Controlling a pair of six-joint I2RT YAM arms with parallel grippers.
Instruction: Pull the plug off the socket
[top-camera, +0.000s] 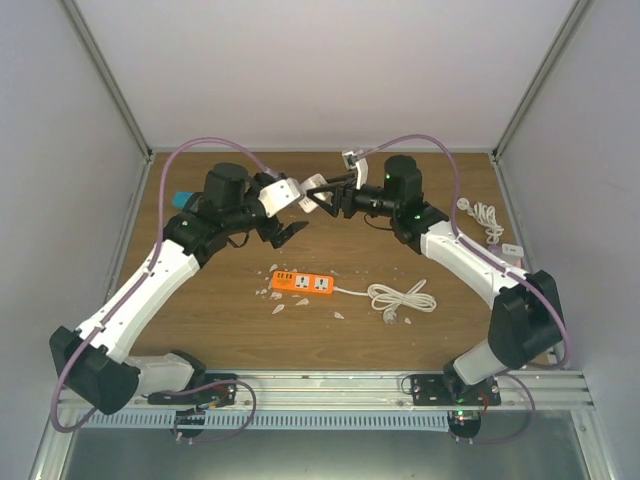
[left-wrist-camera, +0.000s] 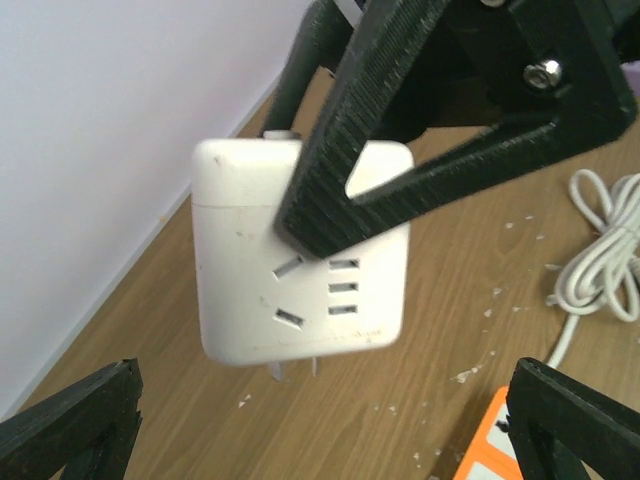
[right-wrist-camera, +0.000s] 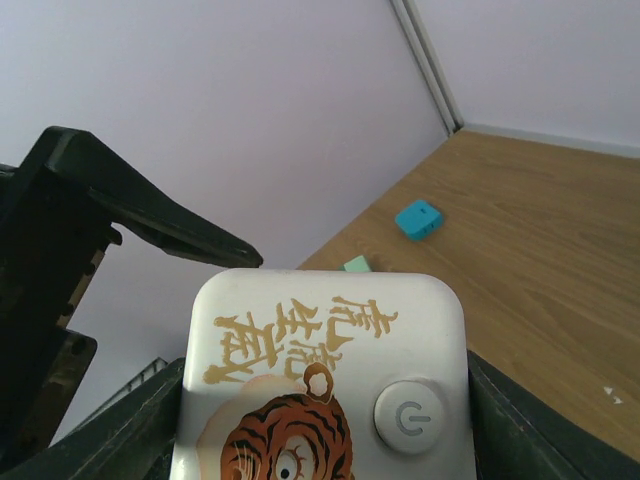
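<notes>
gold chinese characters (right-wrist-camera: 300, 338) run across the white socket cube (right-wrist-camera: 430, 320), low in the right wrist view, too stylised to read; its round button (right-wrist-camera: 409, 419) carries a power sign.

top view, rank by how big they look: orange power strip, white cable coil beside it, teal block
1. white cable coil and orange power strip: look about alike, no clear winner
2. teal block: clearly smallest, partly hidden

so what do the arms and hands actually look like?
Left arm and right arm match: white tubular links, black joint housings, a lilac cable looped outside each. Left hand and right hand: black, ribbed, triangular open-frame fingers.
</notes>
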